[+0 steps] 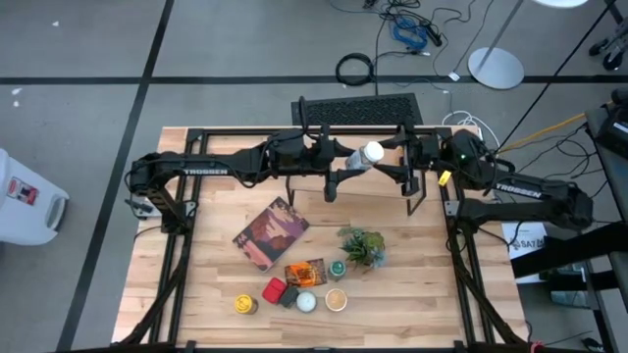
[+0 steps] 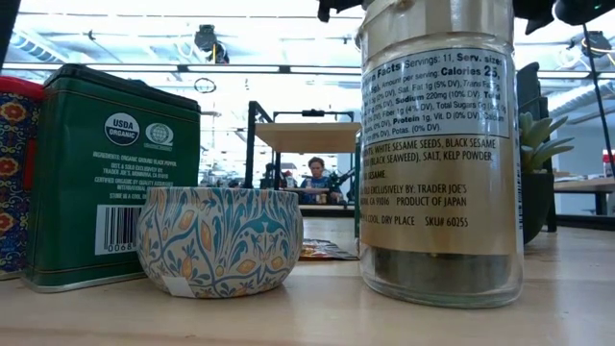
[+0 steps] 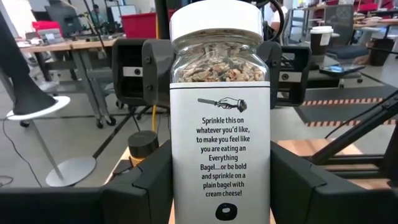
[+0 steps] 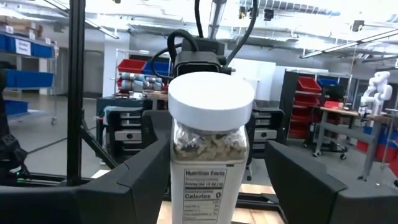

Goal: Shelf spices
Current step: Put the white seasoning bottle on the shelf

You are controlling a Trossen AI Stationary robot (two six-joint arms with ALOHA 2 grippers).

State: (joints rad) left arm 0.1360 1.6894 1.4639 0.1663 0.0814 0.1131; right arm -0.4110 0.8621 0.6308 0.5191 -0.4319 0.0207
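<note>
Up front, the other spices (image 1: 294,291) wait clustered on the table (image 1: 422,294). Farther back, both grippers meet at the white-capped jar (image 1: 368,155): left gripper (image 3: 214,186) clamps it, right gripper (image 4: 211,186) brackets it widely, seemingly a handover toward the shelf (image 2: 307,136).

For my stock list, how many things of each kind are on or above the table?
Spice jars and tins: 7 (lifted white-capped jar, yellow jar, red tin, dark tin, white jar, tan jar, green jar)
Orange packet: 1
Book: 1
Potted plant: 1
Total: 10
</note>
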